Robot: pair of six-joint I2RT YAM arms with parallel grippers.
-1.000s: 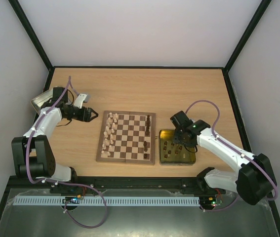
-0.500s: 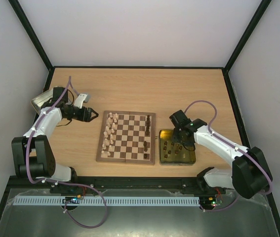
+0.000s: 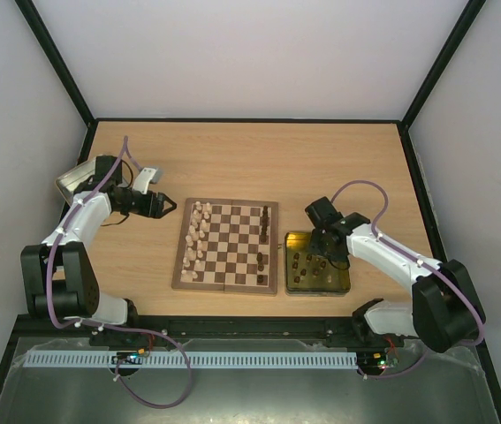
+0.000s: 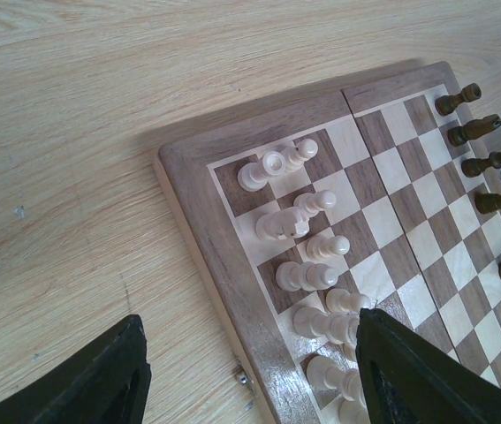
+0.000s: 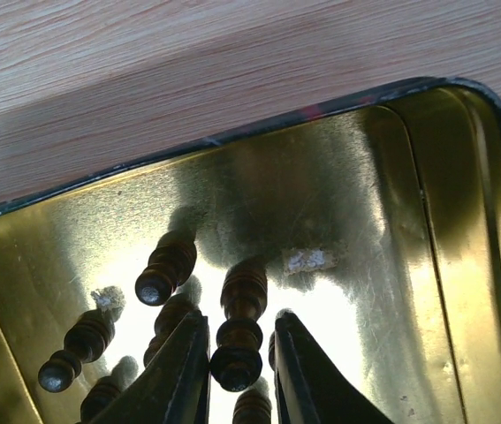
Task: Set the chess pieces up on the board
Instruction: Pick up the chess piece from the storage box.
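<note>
The board (image 3: 226, 286) lies mid-table, with cream chess pieces (image 3: 195, 234) in two rows along its left side and a few dark pieces (image 3: 266, 221) near its right edge. More dark pieces (image 3: 307, 263) stand in a yellow-gold tin (image 3: 343, 284) to the right of the board. My right gripper (image 3: 327, 256) reaches down into that tin (image 5: 365, 221). Its jaws stand narrowly either side of one dark piece (image 5: 243, 300), the left finger touching it and a thin gap at the right. My left gripper (image 3: 169, 208) hovers open, left of the board's far-left corner, with nothing in it.
A silver metal tin (image 3: 72, 178) sits at the table's far left behind the left arm. Black-framed white walls enclose the table on three sides. Other dark pieces (image 5: 166, 269) crowd close beside the right gripper's fingers inside the gold tin.
The right gripper's jaws have narrowed around a dark piece in the gold tin, and that arm shifted slightly. The left arm has not moved.
</note>
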